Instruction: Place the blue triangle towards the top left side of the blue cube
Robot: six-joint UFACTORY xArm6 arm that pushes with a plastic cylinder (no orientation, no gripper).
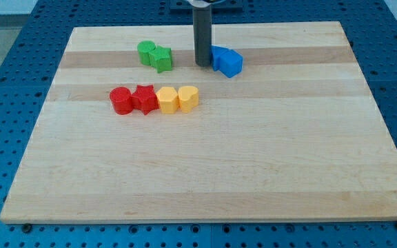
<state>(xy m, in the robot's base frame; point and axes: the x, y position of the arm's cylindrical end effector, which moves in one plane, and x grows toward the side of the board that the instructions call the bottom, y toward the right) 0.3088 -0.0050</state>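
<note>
Jaws none, rod upright, my tip (203, 65) touching blue triangle (217, 57)

my tip (203, 65) | touching blue blocks' (227, 60) left side | wooden board (205, 172)

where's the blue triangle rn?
Near the view's top centre of the board, the blue triangle sits just right of my tip, touching the blue cube on that cube's upper-left side.
</note>
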